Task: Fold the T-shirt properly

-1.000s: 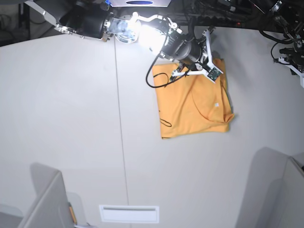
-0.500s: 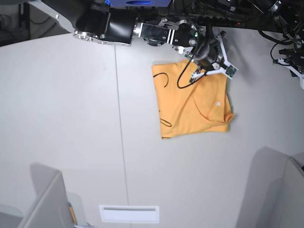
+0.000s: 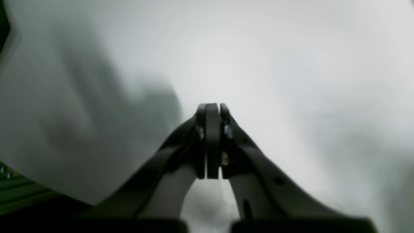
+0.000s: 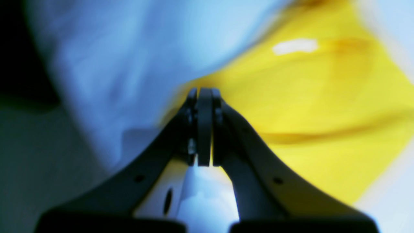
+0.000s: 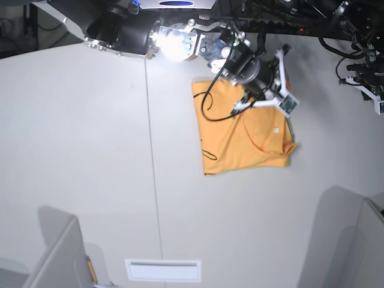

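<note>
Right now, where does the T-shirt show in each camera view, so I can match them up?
Base view: the T-shirt lies folded, upper middle, with the right tool above its far right part.
Right wrist view: blurred yellow cloth fills the right half, behind the shut tool.
Left wrist view: not in it; only pale table, the shut left tool and something dark green at lower left.
Shared landmark: the pale table.

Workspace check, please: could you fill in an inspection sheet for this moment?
Surface: pale table, one seam running top to bottom.
Job's things: orange T-shirt folded into a rough rectangle, flat.
Clutter: white slotted plate near bottom edge.
Grippers: right gripper shut, empty, over the shirt; left gripper shut, empty, over bare table.
Cables: black cable looping over the shirt.
Surroundings: grey panels at lower corners.
</note>
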Controlling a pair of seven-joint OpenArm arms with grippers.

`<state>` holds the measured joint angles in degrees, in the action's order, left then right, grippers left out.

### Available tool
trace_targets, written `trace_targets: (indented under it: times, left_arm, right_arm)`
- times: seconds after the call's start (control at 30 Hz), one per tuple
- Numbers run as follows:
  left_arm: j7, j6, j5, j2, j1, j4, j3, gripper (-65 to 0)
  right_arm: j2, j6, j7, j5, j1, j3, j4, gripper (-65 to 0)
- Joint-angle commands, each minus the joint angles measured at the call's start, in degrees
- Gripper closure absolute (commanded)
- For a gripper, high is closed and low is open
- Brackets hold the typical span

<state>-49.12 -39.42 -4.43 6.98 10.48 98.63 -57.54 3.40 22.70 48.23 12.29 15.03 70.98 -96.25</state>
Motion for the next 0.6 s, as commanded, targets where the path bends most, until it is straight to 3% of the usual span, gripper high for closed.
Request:
trace_targets:
  times: [0.0,0.07,0.27,0.47,0.5,0.57]
  left_arm:
    - [0.8,-0.6,-2.4,0.1,0.1,2.3,0.9,0.0]
    - [0.8,-0.6,-5.4,-1.0,2.0,5.2,2.5,0.0]
    - [0.8,-0.6,-13.2,-2.8,6.2,10.1,4.8,0.0]
    - [0.8,-0.6,-24.8,-2.9,12.0,13.7,9.5,0.0]
    - [0.8,-0.6,-27.0,-2.9,12.6,13.1,9.5,-2.0]
    - [0.8,-0.6,-30.8,-2.9,13.7,12.1,9.6,-23.2]
  right_arm:
    - [0.1,0.3,-0.5,-0.7,0.5,-1.9,-1.0,0.0]
    - [-0.1,0.3,-1.5,-0.7,0.4,-5.4,-0.3,0.0]
    - [2.7,0.3,-5.5,-0.7,2.6,-5.4,9.5,0.0]
    - [-1.1,0.5,-5.3,-0.7,1.2,-11.8,3.1,0.0]
    - [-2.0,0.5,-5.3,-0.7,0.6,-13.4,1.7,0.0]
    - [-3.6,0.4,-5.3,-0.7,-0.9,-16.2,-0.6,0.0]
